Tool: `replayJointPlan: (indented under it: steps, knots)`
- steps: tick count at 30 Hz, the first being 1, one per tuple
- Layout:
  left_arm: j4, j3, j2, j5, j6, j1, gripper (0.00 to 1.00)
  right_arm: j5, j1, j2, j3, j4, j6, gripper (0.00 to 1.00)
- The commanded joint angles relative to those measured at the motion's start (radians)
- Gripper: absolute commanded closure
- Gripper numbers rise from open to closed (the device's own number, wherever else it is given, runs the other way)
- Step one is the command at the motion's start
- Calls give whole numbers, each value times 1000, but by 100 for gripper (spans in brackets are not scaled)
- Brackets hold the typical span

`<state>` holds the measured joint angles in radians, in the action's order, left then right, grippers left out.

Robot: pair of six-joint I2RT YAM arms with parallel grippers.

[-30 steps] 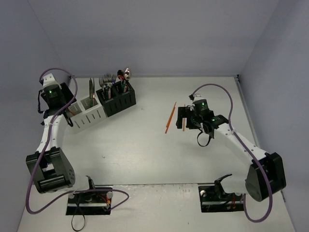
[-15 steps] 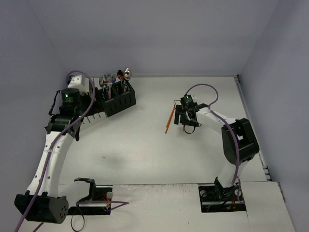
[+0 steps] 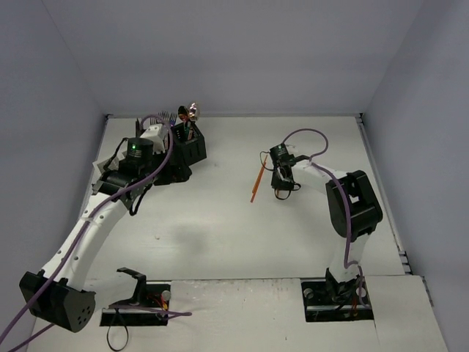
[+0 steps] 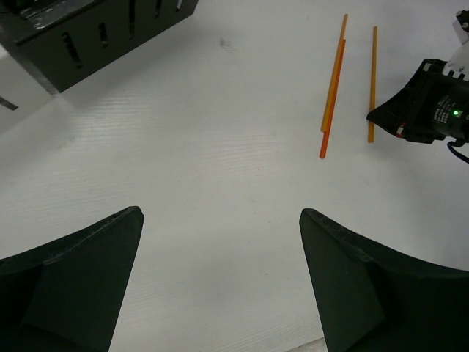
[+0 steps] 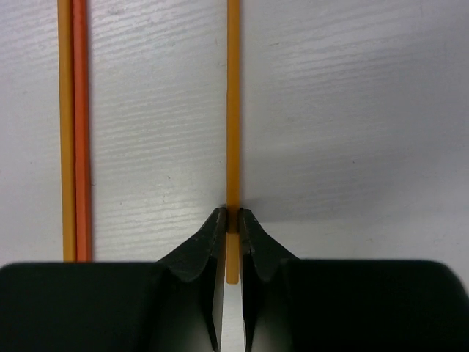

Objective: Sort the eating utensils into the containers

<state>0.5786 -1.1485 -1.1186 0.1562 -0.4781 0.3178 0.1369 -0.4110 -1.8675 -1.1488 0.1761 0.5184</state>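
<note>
My right gripper (image 5: pixel 233 220) is shut on the near end of a single orange stick (image 5: pixel 233 110) that lies flat on the table. Two more orange sticks (image 5: pixel 73 125) lie side by side just left of it, seen also from above as the stick pair (image 3: pixel 257 180) beside the right gripper (image 3: pixel 281 180). My left gripper (image 4: pixel 220 293) hangs open and empty over bare table, in front of the black container (image 3: pixel 187 147), which holds forks and a spoon (image 3: pixel 193 111). The left arm hides the white container.
The left wrist view shows the black container's wall (image 4: pixel 95 29) at top left and the right gripper (image 4: pixel 429 110) at the far right beside the sticks (image 4: pixel 333 88). Walls close the table at the back and sides.
The right gripper closed on the single orange stick. The left arm swung right, to the front of the black container, and its jaws opened wider.
</note>
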Motion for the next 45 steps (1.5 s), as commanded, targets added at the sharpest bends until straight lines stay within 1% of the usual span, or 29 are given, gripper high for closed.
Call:
replayJointPlan:
  steps: [1, 5, 9, 11, 14, 17, 20, 24, 27, 29, 30, 31, 34, 37, 38, 39, 40, 45]
  knots:
    - [-103, -83, -29, 54, -29, 27, 14, 22, 2, 39, -19, 2, 19, 100]
    - [-152, -120, -72, 108, -53, 57, 14, 10, -37, 164, -13, -6, -50, 100]
    - [-238, -153, -113, 162, -104, 103, 14, -15, -115, 347, 15, -56, -160, 100]
    - [-286, -172, -142, 179, -130, 132, 14, -68, -165, 437, 44, -104, -204, 100]
    - [-379, -197, -194, 203, -166, 173, 14, -184, -194, 560, 81, -162, -255, 100]
    - [-473, -214, -231, 216, -204, 209, 14, -277, -224, 624, 105, -214, -318, 100]
    - [-546, -217, -251, 214, -232, 242, 14, -360, -236, 684, 110, -240, -348, 100]
    - [-570, -235, -276, 181, -234, 278, 14, -412, -254, 720, 107, -259, -362, 100]
    - [-625, -235, -288, 157, -244, 301, 15, -430, -267, 728, 104, -264, -368, 100]
    - [-640, -235, -296, 140, -239, 315, 20, -438, -273, 732, 110, -270, -370, 100]
    - [-645, -234, -299, 131, -238, 321, 26, -442, -275, 733, 112, -271, -370, 100]
    - [-650, -233, -303, 121, -238, 326, 36, -444, -275, 735, 113, -273, -371, 100]
    - [-652, -232, -311, 99, -234, 340, 59, -446, -275, 735, 118, -275, -376, 100]
    - [-651, -229, -314, 76, -228, 348, 86, -439, -275, 732, 121, -277, -382, 99]
    - [-650, -228, -314, 71, -223, 350, 92, -438, -275, 730, 120, -277, -384, 98]
    - [-648, -227, -313, 67, -219, 351, 96, -435, -275, 728, 119, -277, -385, 94]
    - [-647, -227, -310, 62, -215, 352, 99, -430, -275, 727, 118, -277, -386, 87]
    - [-613, -226, -285, 1, -166, 352, 100, -394, -273, 709, 106, -273, -385, 51]
